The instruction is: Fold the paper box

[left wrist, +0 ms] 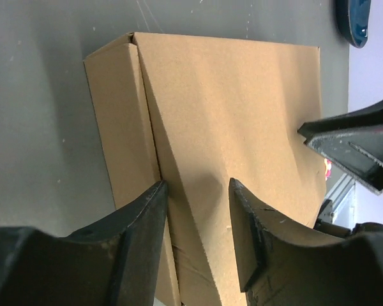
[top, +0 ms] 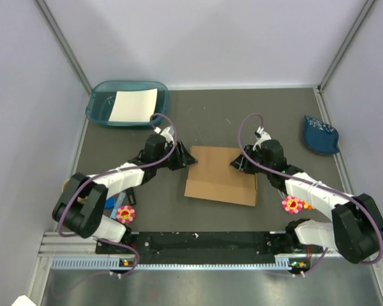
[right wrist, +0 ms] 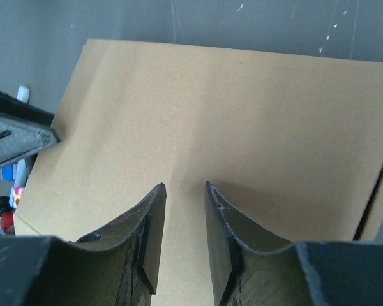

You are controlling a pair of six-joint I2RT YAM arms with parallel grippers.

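Box: the shallow brown corrugated cardboard box (top: pixel 220 173) is laid flat on the dark grey table mat (top: pixel 274 111), between the two grippers.
Left gripper (left wrist: pixel 196 183): placed at the box's left edge. The fingers are spread over the fold joining side wall and top panel, and nothing is pinched.
Right gripper (right wrist: pixel 185 185): placed at the box's right edge. The fingers are narrowly parted over the top panel, and nothing is gripped.
Tray: a teal plastic tray (top: pixel 99 105) holding a white paper sheet (top: pixel 134 105) is seen well apart, beyond the box's far left corner.

Left arm (top: pixel 124 173), right arm (top: pixel 303 186) lean inward, jaws parted.
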